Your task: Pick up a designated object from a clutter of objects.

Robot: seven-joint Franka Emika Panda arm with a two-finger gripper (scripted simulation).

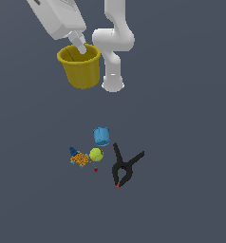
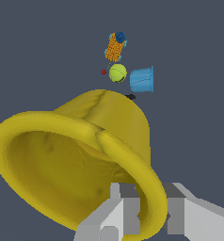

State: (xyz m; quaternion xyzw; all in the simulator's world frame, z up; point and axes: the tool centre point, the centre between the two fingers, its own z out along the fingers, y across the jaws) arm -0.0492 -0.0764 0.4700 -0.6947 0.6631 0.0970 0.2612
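The mustard-yellow cup [image 1: 80, 67] hangs high in the exterior view, well above the floor. My gripper [image 1: 81, 47] is shut on its rim, one finger inside the cup and one outside. In the wrist view the cup [image 2: 81, 155] fills the frame and my gripper [image 2: 149, 214] pinches its rolled rim. The rest of the clutter lies below on the floor: a light-blue cup [image 1: 101, 136] on its side, a yellow-green ball [image 1: 96, 154], an orange-and-blue patterned piece [image 1: 79, 157] and a black spring clamp [image 1: 123, 167].
The arm's white base [image 1: 113, 83] stands beside the lifted cup. A small red dot [image 1: 96, 169] lies by the ball. In the wrist view the light-blue cup [image 2: 142, 79], ball [image 2: 117, 73] and patterned piece [image 2: 115, 46] show beyond the held cup.
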